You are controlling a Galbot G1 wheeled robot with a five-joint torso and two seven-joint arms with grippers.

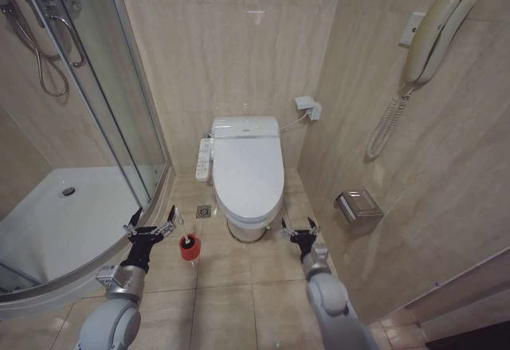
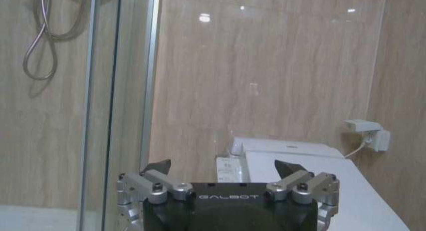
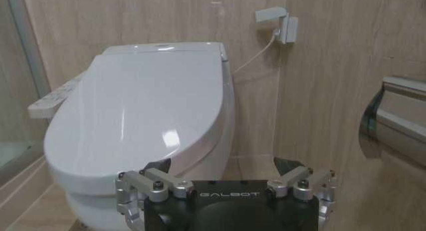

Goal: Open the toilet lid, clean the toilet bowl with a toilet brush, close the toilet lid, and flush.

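The toilet lid [image 1: 249,167] [image 3: 146,106] lies shut over the toilet bowl [image 1: 247,227] [image 3: 83,208], which stands against the back wall. A side button panel [image 1: 205,159] runs along the toilet's left side. On the floor left of the bowl, the toilet brush [image 1: 186,234] stands in its red cup holder [image 1: 190,249], thin white handle upright. My left gripper [image 1: 150,226] [image 2: 223,167] hovers open just left of the brush, holding nothing. My right gripper [image 1: 299,228] [image 3: 223,163] is open and holds nothing, low beside the bowl's right front, facing the lid.
A curved glass shower enclosure [image 1: 119,111] with a raised white tray [image 1: 72,222] fills the left. The right wall carries a phone [image 1: 430,39] and a paper holder [image 1: 358,208] [image 3: 392,121]. A floor drain [image 1: 204,211] sits by the bowl. A socket [image 1: 309,108] is behind.
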